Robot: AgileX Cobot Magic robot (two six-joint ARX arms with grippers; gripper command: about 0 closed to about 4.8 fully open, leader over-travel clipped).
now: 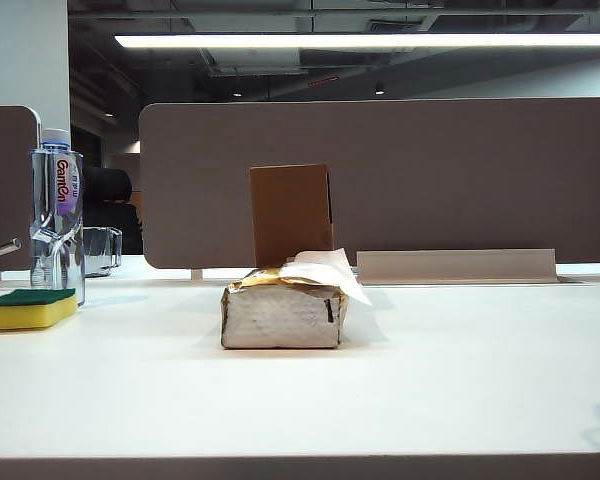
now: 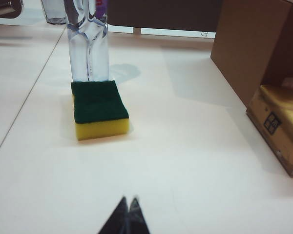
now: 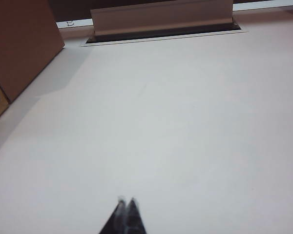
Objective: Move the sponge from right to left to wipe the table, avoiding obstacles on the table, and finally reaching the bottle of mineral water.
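Exterior view: sponge [image 1: 27,309] cropped; end effectors unseen.

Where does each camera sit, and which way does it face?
Exterior view: low at the table edge, facing the tissue pack, box and bottle; no arm visible.
Left wrist view: above the shut left end effector, facing the sponge touching the bottle.
Right wrist view: above the shut right end effector, facing bare table.
All three share the box.
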